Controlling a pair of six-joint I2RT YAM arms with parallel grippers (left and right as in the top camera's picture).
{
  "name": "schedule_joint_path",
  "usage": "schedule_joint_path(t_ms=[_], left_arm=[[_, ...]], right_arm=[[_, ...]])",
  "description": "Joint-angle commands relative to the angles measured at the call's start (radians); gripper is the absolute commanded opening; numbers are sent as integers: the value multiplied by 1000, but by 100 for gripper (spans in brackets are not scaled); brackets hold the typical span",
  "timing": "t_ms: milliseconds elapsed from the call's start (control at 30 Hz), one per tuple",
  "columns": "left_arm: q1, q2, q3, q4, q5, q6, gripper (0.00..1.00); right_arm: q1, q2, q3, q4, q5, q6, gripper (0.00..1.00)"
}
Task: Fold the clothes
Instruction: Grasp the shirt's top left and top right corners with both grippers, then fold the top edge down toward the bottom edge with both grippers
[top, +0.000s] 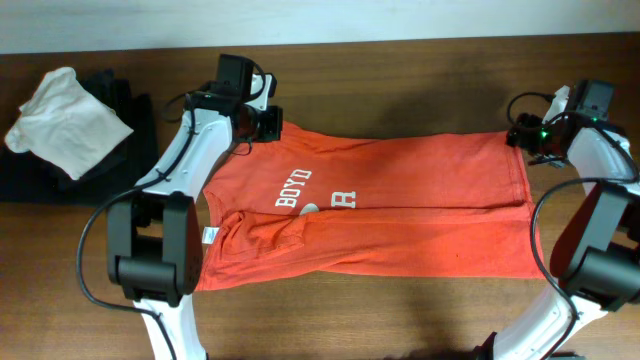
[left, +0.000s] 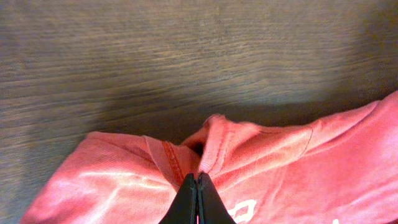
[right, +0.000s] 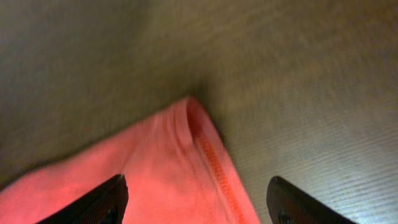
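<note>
The left tool (left: 198, 186) is closed, its two fingers pressed flat together. It sits at the far left corner of the shirt (top: 400, 200). The cloth there rises in a small ridge right up to the fingertips. The wrist view cuts off the contact, so we think a thin fold is pinched between them, but we cannot be sure.

The right tool (right: 198, 183) stands wide open. Its fingers (right: 106, 199) straddle the shirt's far right corner, where the stitched hem comes to a point. The corner lies between the jaws, and neither finger clearly presses on it in that blurred view.

The shirt is spread sideways across the middle of the surface (top: 400, 80), neck end toward the left arm and hem toward the right. Its near half is folded up over the far half, with the edge running along the middle and covering part of the white lettering. So the two tools are at the two far corners, one at each end of the shirt's back edge.

At the far left of the surface, well apart from the shirt, a white cloth (top: 65, 115) lies on black garments (top: 135, 105).
</note>
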Motion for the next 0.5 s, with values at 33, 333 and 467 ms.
schedule_joint_path(t_ms=[33,333,467], left_arm=[[7,-40,8,-15,-7,16,1],[7,-40,8,-26,-7,16,1],[7,-40,8,-27,-7,16,1]], right_arm=[[45,62,6,102,-18,-8,67],[97,137,6,186,68,-4,57],[96,138,6,197,68,-3,57]])
